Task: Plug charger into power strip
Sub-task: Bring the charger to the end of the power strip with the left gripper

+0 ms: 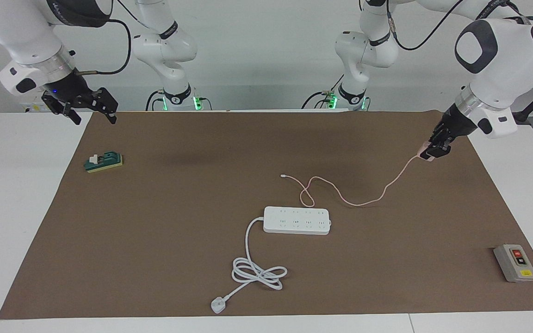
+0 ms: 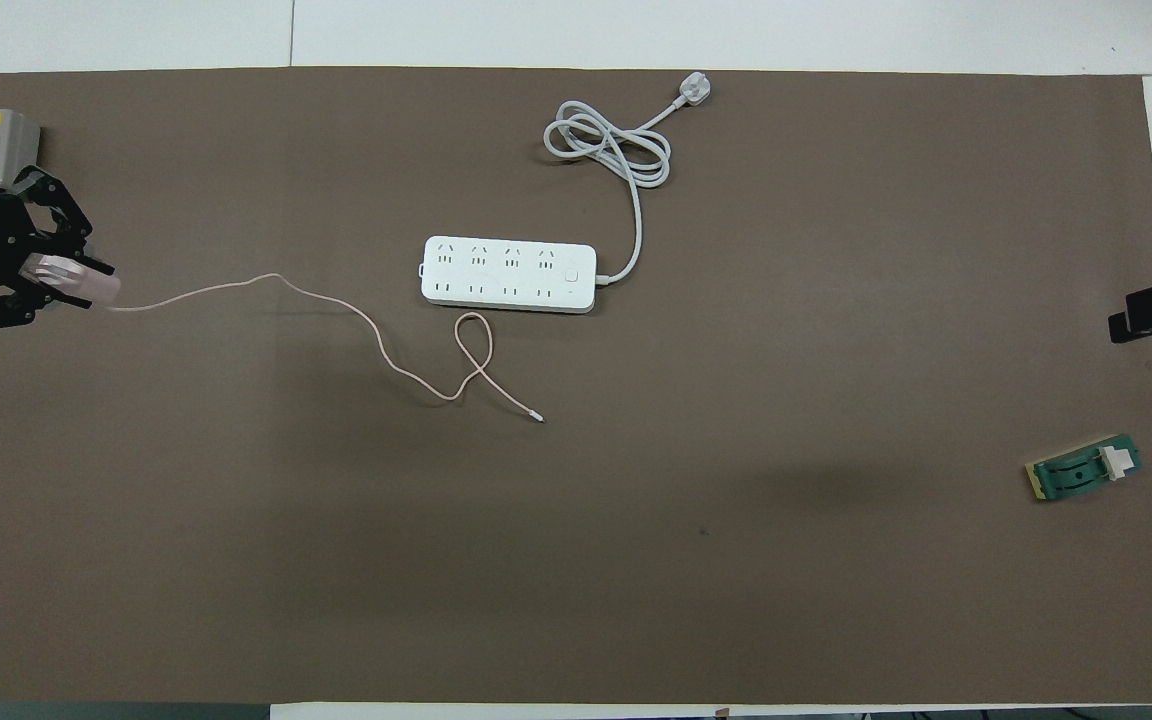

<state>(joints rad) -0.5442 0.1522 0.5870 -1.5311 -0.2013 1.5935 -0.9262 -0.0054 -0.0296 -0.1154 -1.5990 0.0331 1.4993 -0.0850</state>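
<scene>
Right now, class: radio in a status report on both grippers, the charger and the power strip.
Left gripper shut on charger, raised over mat's edge. Right gripper open, waiting. Power strip mid-mat, sockets up. Cable trails beside strip; nothing blocking.

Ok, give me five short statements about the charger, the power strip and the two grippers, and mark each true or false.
1. The left gripper is shut on the charger, held up above the mat at the left arm's end of the table. True.
2. The charger is already plugged into the power strip. False: it hangs in the gripper, well apart from the strip, and every socket is bare.
3. The charger's pink cable trails down onto the mat and makes a loop beside the power strip. True.
4. The right gripper holds the green switch block. False: it is open, holds nothing, and waits in the air by the mat's corner.
5. The grey switch box sits on the power strip. False: it lies on the mat apart from it.
</scene>
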